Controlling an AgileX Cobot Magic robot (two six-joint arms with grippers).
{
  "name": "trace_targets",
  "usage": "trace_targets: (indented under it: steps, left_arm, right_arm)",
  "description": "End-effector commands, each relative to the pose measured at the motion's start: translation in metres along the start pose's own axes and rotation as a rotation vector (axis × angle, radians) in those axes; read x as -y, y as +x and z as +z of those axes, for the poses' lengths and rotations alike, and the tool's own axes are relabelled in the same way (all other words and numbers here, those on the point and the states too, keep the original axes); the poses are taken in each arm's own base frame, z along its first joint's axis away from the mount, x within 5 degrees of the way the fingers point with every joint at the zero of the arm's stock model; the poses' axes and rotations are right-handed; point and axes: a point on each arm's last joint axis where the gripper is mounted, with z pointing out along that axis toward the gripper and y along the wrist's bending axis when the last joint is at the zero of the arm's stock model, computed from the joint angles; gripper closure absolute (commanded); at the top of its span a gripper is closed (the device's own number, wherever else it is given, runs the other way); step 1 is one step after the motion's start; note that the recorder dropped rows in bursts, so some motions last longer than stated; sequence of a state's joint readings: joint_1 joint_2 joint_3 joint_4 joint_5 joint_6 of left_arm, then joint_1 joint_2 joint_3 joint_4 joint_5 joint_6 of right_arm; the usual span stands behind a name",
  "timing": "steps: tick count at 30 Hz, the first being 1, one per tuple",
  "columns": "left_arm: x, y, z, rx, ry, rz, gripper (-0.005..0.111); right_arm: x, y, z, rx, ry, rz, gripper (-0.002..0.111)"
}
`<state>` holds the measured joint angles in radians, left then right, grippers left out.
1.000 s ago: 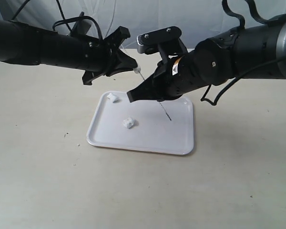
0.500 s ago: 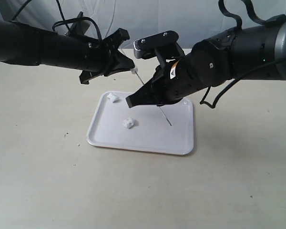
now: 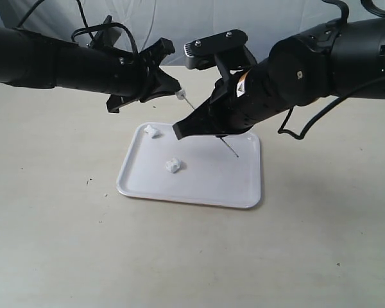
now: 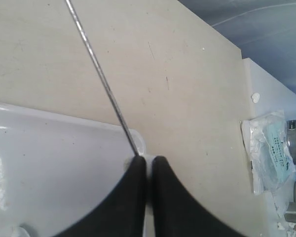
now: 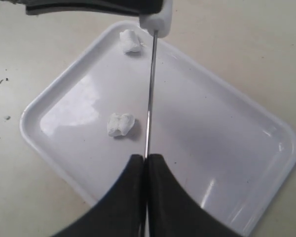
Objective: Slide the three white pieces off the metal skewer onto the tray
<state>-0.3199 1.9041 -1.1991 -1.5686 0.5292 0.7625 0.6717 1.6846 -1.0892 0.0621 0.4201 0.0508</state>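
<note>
Exterior view: your left gripper [image 3: 173, 90] is pinched on the last white piece [image 3: 179, 94] at the upper end of the metal skewer [image 3: 230, 148]. The rod slopes down toward 4 o'clock over the tray [image 3: 231, 186], which holds a near white piece [image 3: 173, 165] toward 9 o'clock and a far white piece [image 3: 153, 133] at its 11 o'clock corner.

Left wrist view: the fingers are together and the skewer runs straight out past the tray rim.

Right wrist view: your right gripper [image 5: 147, 165] clamps the skewer, which points at the held piece.

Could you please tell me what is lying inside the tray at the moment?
Two white pieces lie in the tray: a corner piece and a middle piece. The metal skewer crosses above. The right gripper hides a strip of the floor.
</note>
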Motion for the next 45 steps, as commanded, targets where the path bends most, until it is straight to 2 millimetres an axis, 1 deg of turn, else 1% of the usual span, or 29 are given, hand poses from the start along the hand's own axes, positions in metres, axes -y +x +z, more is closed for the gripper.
trace_targets:
  steps: [1,9,20,24,30,36,42,45]
  left_arm:
    - [-0.006,-0.014,-0.003,0.123,-0.067,-0.049,0.107]
    - [-0.006,-0.016,-0.004,0.151,-0.06,-0.099,0.107]
    - [-0.003,-0.016,-0.004,0.15,-0.019,-0.151,0.107]
    - [-0.002,-0.016,-0.003,0.146,-0.015,-0.148,0.107]
    - [-0.006,-0.019,-0.004,0.179,-0.054,-0.132,0.107]
    - [-0.009,-0.021,-0.005,0.204,-0.083,-0.134,0.107]
    - [-0.015,-0.025,-0.007,0.261,-0.151,-0.132,0.107]
    - [-0.017,-0.027,-0.008,0.277,-0.173,-0.114,0.107]
  right_arm:
    - [-0.004,0.012,-0.004,-0.114,-0.003,-0.024,0.109]
    - [-0.003,0.014,-0.005,-0.144,-0.002,-0.031,0.109]
    - [-0.002,0.024,-0.006,-0.249,0.011,-0.054,0.109]
    - [0.001,0.029,-0.008,-0.308,0.039,-0.093,0.109]
    - [0.005,0.034,-0.01,-0.37,0.071,-0.107,0.109]
    - [0.006,0.034,-0.01,-0.377,0.088,-0.102,0.109]
    - [0.006,0.036,-0.011,-0.403,0.092,-0.096,0.109]
    - [0.009,0.036,-0.011,-0.398,0.124,-0.093,0.109]
